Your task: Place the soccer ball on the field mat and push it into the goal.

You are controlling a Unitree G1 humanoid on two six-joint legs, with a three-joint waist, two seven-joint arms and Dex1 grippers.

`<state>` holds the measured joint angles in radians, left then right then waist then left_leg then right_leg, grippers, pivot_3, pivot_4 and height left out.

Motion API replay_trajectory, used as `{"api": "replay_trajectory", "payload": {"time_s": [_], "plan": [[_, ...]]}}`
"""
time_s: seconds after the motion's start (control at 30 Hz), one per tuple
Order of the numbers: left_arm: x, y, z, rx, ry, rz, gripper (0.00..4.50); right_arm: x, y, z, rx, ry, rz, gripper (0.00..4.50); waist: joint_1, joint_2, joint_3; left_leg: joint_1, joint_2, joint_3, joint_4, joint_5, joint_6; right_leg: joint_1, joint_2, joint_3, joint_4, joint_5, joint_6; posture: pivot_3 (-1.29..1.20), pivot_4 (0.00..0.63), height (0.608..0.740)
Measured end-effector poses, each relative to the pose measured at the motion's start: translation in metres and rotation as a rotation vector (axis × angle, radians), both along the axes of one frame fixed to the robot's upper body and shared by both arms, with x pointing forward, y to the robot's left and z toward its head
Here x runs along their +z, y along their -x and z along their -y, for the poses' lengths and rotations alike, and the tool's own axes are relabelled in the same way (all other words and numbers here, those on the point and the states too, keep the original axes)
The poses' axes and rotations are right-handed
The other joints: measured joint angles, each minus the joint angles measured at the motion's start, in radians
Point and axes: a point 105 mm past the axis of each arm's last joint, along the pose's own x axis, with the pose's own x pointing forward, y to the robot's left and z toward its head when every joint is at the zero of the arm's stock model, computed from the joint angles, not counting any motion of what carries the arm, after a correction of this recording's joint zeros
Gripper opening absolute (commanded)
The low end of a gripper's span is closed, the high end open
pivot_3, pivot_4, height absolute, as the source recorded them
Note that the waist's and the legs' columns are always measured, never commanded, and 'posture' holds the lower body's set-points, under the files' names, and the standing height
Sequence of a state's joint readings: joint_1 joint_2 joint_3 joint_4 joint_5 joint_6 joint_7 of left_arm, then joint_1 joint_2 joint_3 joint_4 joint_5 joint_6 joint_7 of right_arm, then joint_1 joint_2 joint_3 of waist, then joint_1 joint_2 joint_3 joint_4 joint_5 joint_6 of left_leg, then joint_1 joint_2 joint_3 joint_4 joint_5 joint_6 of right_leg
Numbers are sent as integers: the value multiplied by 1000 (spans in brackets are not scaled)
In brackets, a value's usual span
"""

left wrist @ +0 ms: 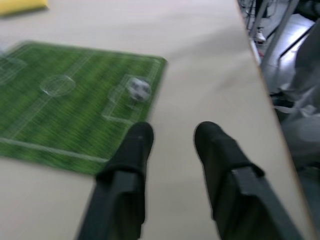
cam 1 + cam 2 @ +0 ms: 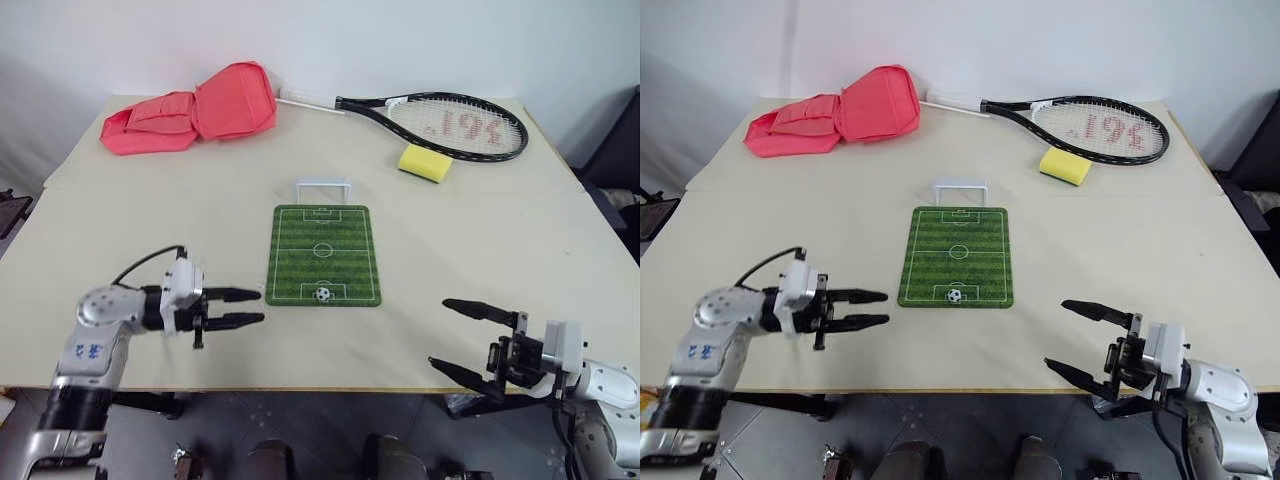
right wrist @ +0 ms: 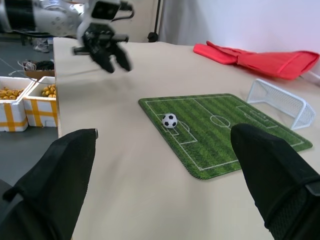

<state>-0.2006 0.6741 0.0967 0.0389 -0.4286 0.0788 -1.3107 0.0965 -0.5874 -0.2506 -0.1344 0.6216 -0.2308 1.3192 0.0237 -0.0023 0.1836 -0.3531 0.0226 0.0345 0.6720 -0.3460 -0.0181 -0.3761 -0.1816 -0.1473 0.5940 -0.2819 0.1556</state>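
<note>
Legible markings, one item:

1. Tennis racket (image 2: 455,125), lying at the far right of the worktop (image 2: 520,250): red characters stencilled on the strings, seen upside down, appearing as "194" or similar; exact reading uncertain.

2. Left arm's casing: small blue mark, too small to read.

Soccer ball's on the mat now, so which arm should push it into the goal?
Probably left. The left end effector sits just beside the field mat, close to the soccer ball. The right end effector is farther away. The goal stands beyond the far end.
</note>
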Motion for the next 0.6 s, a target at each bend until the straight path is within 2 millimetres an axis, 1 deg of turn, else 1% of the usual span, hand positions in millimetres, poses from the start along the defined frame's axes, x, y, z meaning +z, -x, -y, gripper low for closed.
{"api": "replay_trajectory", "payload": {"time_s": [0.07,0.17,0.23,0.3,0.37,0.43,0.53,0.6], "plan": [[-10,8,4,-4,11,-34,39,1,-2,2,-9,1,16,4500,2,0,0,0,0,0,0,0,0,0,0,0,0,0,0,0,150,740],[-15,14,19,-24,38,-48,9,8,-9,10,-68,-2,58,4500,3,0,0,-1,0,0,2,0,1,0,0,0,0,1,0,0,150,740],[-17,19,34,-52,62,-48,9,16,-18,23,-163,-28,81,4500,2,0,0,-1,0,0,3,-1,1,0,0,1,1,1,-1,0,150,740],[-19,20,42,-53,79,-51,9,16,-19,29,-192,-32,78,4500,2,0,0,0,0,0,3,-1,1,0,0,1,1,1,-1,0,150,740],[-21,18,52,-55,102,-52,9,14,-18,35,-211,-35,66,4500,2,1,0,0,0,1,3,-1,1,0,0,1,0,1,-1,0,150,740],[-18,16,58,-66,113,-46,9,12,-16,36,-211,-38,56,4500,1,1,0,-1,0,1,3,-1,1,0,0,1,0,1,-1,0,150,740],[-10,6,75,-86,137,-20,9,7,-10,35,-197,-30,33,4500,5,1,0,-1,0,1,5,-1,1,1,0,1,1,2,-1,0,150,740],[-9,0,84,-93,134,-13,9,6,-7,34,-184,-24,28,4500,2,1,-1,-1,0,1,5,-1,1,1,0,1,0,2,0,0,150,740]]}}
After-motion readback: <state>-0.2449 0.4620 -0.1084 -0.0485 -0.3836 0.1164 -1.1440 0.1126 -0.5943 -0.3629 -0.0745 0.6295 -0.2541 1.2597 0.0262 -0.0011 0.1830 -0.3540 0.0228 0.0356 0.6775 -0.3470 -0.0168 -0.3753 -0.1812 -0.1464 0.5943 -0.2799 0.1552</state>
